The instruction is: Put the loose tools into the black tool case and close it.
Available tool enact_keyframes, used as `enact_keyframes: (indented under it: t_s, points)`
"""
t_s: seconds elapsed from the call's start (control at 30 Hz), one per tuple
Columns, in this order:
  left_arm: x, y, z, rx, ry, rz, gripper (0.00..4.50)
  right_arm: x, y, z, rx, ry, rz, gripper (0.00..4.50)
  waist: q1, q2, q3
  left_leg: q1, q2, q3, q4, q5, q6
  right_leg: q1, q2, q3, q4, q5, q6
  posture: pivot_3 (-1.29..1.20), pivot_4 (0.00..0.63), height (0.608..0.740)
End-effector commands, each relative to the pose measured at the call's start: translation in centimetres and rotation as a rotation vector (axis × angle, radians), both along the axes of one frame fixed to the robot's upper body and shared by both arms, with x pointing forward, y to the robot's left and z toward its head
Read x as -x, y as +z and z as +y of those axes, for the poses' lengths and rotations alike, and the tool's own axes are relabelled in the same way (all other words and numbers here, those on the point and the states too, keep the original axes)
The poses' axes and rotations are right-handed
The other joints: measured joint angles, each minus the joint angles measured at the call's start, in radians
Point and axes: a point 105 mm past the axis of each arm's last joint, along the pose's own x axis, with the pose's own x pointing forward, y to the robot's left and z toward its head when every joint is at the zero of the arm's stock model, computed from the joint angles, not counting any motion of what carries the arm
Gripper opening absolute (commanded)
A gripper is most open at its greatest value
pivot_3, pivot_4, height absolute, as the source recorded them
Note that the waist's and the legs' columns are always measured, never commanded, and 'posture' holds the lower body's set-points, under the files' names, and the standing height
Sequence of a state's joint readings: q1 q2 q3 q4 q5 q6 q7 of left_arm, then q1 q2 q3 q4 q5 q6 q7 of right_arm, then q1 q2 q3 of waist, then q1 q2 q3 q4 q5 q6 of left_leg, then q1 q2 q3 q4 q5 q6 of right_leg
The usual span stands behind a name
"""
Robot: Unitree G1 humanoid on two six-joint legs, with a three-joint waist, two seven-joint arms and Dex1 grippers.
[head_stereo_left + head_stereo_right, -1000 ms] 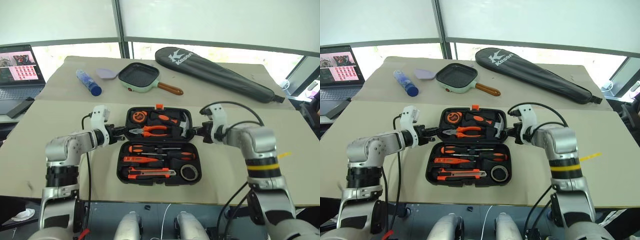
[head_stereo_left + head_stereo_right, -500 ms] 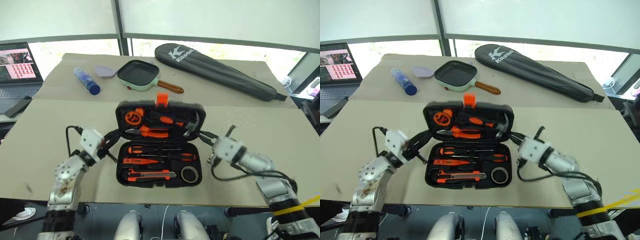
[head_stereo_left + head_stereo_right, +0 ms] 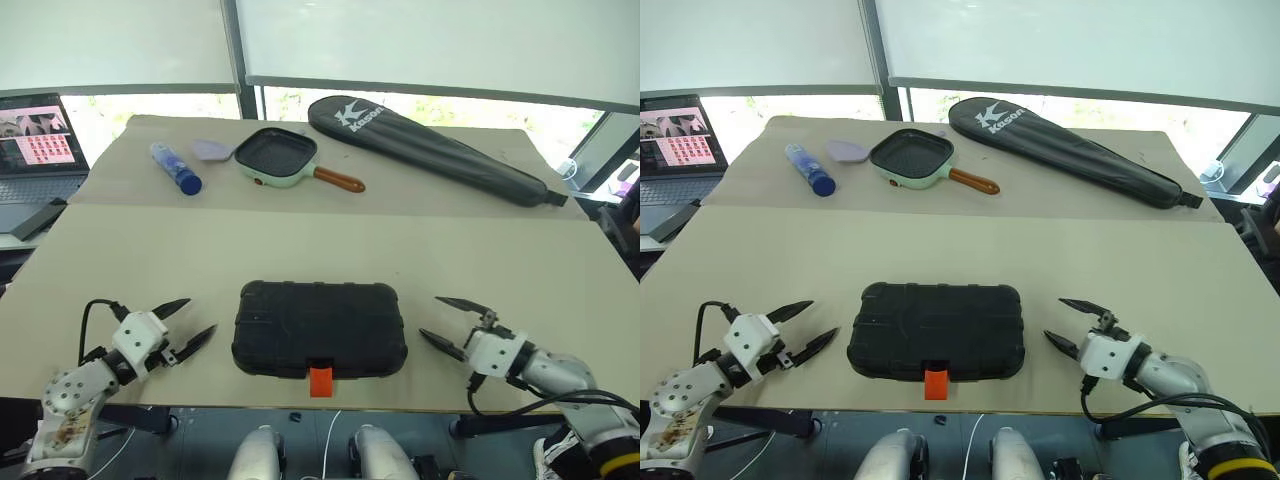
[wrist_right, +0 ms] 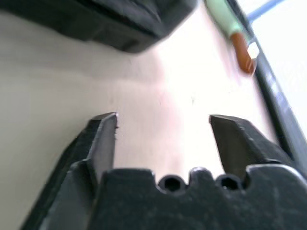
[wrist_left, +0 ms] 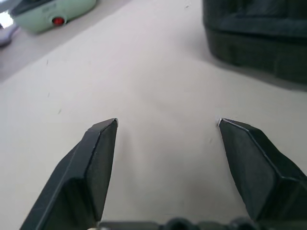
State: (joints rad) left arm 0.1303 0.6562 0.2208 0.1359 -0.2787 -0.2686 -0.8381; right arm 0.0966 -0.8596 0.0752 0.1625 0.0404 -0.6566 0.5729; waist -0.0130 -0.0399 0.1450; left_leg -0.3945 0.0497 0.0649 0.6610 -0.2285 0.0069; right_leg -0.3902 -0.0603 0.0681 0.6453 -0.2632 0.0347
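The black tool case (image 3: pixel 320 326) lies shut and flat near the table's front edge, its orange latch (image 3: pixel 320 380) at the front middle. The loose tools are hidden inside it. My left gripper (image 3: pixel 192 322) hovers open just left of the case, apart from it, holding nothing. On the other side my right gripper (image 3: pixel 452 322) is open too, a short gap from the case's right end. The left wrist view shows spread fingers (image 5: pixel 98 158) over bare table with the case (image 5: pixel 259 38) ahead. The right wrist view has the case's edge (image 4: pixel 120 24) beyond its empty fingers (image 4: pixel 103 139).
At the back of the table (image 3: pixel 500 260) lie a long black racket bag (image 3: pixel 430 145), a mint-green square pan (image 3: pixel 280 155) with a brown handle, a blue tube (image 3: pixel 177 167) and a small lilac piece (image 3: pixel 212 149). A laptop (image 3: pixel 35 140) stands off the table's left.
The case's lid has swung down and the case is now shut. Both grippers let go, opened, and drew back and outward toward the front edge, rolling their wrists.
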Motion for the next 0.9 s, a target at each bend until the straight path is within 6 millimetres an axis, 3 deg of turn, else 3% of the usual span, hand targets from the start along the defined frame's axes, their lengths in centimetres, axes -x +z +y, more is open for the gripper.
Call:
enact_keyframes:
  t_s: [0.03, 0.17, 0.27, 0.3, 0.4, 0.57, 0.7, 0.9]
  points:
    - [-2.0, 2.6, -1.1, 0.086, -0.003, -0.022, 2.98, 2.1, 2.3, 1.6, -0.116, 0.086, 0.126, 2.59, 0.005, 0.0, 0.0, 0.0, 0.0, 0.0, 0.0, 0.0, 0.0, 0.0, 0.0, 0.0, 0.0, 0.0, 0.0, 0.0, 0.15, 0.74]
    - [-5.0, 3.9, -3.1, 0.094, -0.047, 0.001, 1.37, 5.3, 1.4, 4.1, -0.108, 0.192, 0.364, 1.08, 0.011, -0.001, 0.0, 0.0, 0.0, -0.001, 0.0, 0.0, 0.0, 0.0, 0.001, 0.0, 0.0, 0.0, 0.0, 0.0, 0.15, 0.74]
    - [-7.1, 3.8, -4.4, 0.077, -0.069, 0.032, 0.18, 6.4, 0.7, 6.0, -0.13, 0.217, 0.499, 0.07, 0.01, -0.001, 0.0, 0.0, -0.001, 0.0, 0.001, 0.0, 0.0, 0.001, 0.002, 0.0, 0.0, 0.0, 0.0, 0.0, 0.15, 0.74]
    - [-7.7, 3.3, -4.7, 0.07, -0.076, 0.071, 0.02, 6.6, 0.4, 6.7, -0.12, 0.231, 0.522, 0.0, 0.007, -0.001, 0.0, 0.0, -0.001, 0.0, 0.001, 0.0, 0.0, 0.0, 0.002, 0.0, 0.0, 0.0, 0.0, 0.0, 0.15, 0.74]
    - [-8.6, 2.2, -6.1, -0.001, -0.16, 0.135, 0.02, 6.8, -0.6, 8.7, -0.072, 0.269, 0.56, 0.0, -0.003, -0.002, 0.0, -0.001, -0.003, 0.0, 0.001, 0.0, 0.0, -0.001, 0.004, 0.0, -0.001, 0.0, 0.0, 0.0, 0.15, 0.74]
    - [-7.9, 1.7, -7.2, -0.003, -0.287, 0.223, 0.02, 4.2, -0.1, 10.5, -0.101, 0.224, 0.485, 0.0, -0.002, -0.002, 0.0, -0.013, -0.002, 0.001, 0.002, 0.001, 0.0, -0.014, 0.005, 0.0, 0.002, 0.0, 0.0, 0.0, 0.15, 0.74]
    - [-6.2, 0.8, -6.7, 0.009, -0.316, 0.295, 0.02, 1.0, 0.0, 10.3, -0.062, 0.182, 0.377, 0.0, -0.005, -0.003, 0.0, -0.013, -0.002, 0.004, 0.003, 0.001, 0.0, -0.014, 0.005, 0.0, 0.002, 0.0, 0.0, 0.0, 0.15, 0.74]
    - [-4.8, 0.8, -5.0, 0.078, -0.207, 0.275, 0.02, -3.9, 1.5, 10.4, -0.112, 0.109, 0.263, 0.0, -0.007, -0.002, 0.0, -0.011, -0.001, 0.004, 0.003, 0.001, 0.0, -0.014, 0.005, 0.0, 0.003, 0.001, -0.001, 0.0, 0.15, 0.74]
